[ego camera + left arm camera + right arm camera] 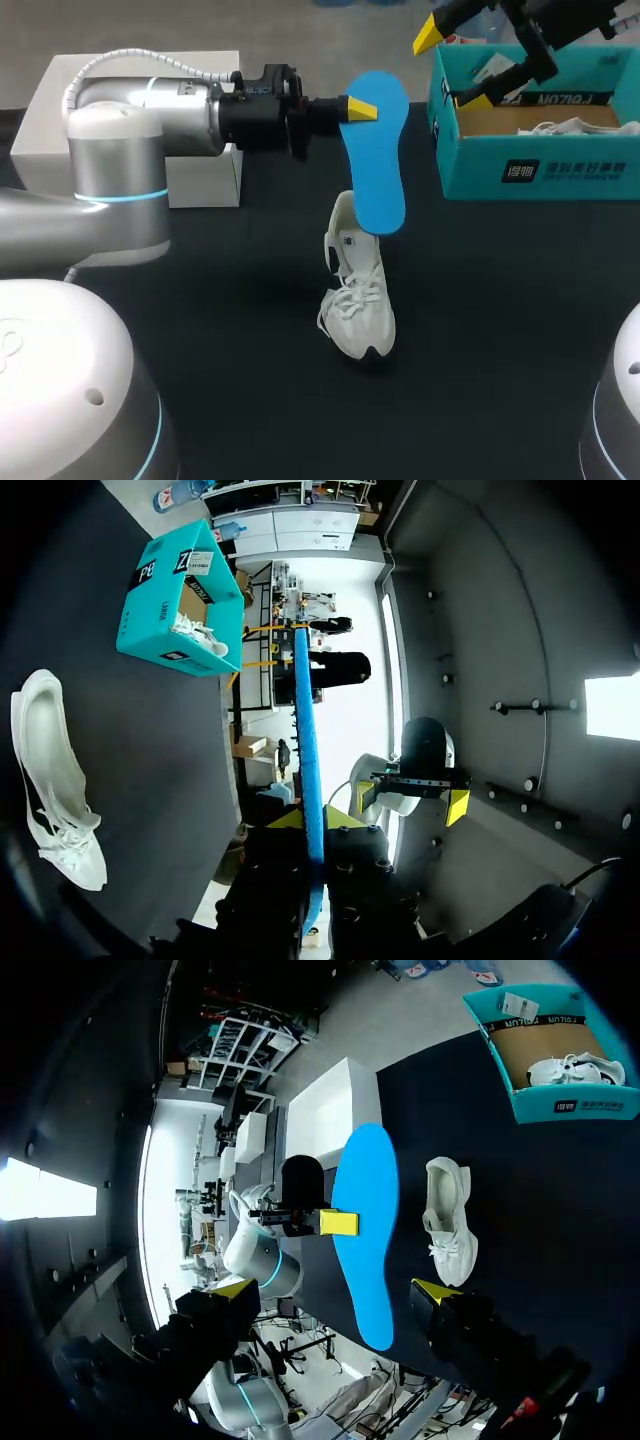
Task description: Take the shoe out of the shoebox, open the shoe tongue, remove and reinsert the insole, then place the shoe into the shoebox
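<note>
Left wrist view puts the task near its midpoint: the left gripper (315,820) is clamped on the blue insole (308,740), one yellow tip on each face, holding it edge-on in the air. Below the jaws the white shoe (360,290) lies on the table (230,340), out of the box and emptied. Beyond it and well apart sits the teal shoebox (540,168). High by the box's left side, the right gripper (450,68) hangs with fingers spread wide, touching nothing. Reinserting the insole and boxing the shoe appear still to be done.
</note>
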`<state>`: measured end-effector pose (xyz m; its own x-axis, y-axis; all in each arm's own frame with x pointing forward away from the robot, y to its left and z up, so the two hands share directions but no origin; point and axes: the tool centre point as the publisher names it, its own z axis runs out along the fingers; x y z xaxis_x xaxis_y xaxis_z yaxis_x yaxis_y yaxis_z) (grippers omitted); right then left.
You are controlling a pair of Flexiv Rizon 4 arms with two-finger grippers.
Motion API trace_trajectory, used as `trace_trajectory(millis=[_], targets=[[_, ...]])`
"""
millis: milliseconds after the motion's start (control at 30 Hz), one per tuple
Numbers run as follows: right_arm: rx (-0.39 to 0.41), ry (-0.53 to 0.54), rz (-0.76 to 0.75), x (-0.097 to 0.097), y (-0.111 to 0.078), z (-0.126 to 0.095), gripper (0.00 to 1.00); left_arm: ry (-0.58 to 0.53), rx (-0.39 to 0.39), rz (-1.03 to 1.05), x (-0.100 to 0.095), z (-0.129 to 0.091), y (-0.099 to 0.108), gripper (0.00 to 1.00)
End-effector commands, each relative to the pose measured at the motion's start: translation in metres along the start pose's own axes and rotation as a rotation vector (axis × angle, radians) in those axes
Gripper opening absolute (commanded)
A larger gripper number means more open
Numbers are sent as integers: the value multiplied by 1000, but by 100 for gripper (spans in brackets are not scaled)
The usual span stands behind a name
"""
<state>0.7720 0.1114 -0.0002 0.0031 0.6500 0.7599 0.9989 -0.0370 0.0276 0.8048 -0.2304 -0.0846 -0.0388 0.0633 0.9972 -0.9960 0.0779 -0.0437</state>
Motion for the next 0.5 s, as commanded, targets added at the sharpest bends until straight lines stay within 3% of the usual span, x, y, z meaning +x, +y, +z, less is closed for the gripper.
trace_trajectory(millis=[33, 367, 500], targets=[[-41, -191, -14, 19, -6, 5, 100, -6, -11, -4, -3, 3, -4, 0], [-48, -401, -39, 35, -5, 18, 100, -11, -21, -8, -4, 3, -9, 0], [-40, -545, 6, 37, -6, 24, 100, -15, -11, -27, -7, 0, -14, 0]])
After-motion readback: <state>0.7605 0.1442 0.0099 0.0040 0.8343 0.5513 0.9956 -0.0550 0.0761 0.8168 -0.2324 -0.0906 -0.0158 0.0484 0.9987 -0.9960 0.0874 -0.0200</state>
